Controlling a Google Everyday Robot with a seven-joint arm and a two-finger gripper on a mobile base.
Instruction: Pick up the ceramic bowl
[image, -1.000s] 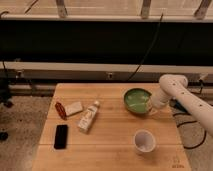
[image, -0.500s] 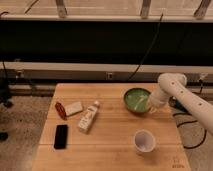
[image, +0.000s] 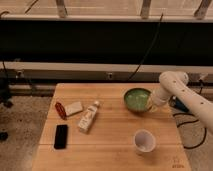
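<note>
- Camera view: the green bowl (image: 136, 99) shows against the wooden table (image: 115, 150), in the far right part of the top and not far from the right edge.
- The gripper (image: 149, 104) is low at the bowl's right rim, right against it. The arm (image: 175, 82) comes in from the right and bends down to that spot.
- It cannot be told from here whether the gripper is apart, together or clamped on the rim, nor whether the bowl has started to lift or tilt.
- A white cup (image: 144, 141) stands nearer the camera, apart from the bowl. A bottle (image: 87, 117) lies mid-table. A pale block (image: 75, 108), a red object (image: 60, 110) and a black phone (image: 61, 136) lie further left, all well apart from the bowl.
- The main risk is probably the hold itself. A grip on one side of a glazed rim leaves the bowl's weight hanging off to the left, so it may tilt and slide out on the way up.
- If the rim is not properly seated in the gripper, lifting could drag the bowl across the table instead of raising it.
- A drop from any height could chip or crack the ceramic, and a fall to the right might take the bowl over the table edge.
- A low swing toward the camera could knock over the cup.
</note>
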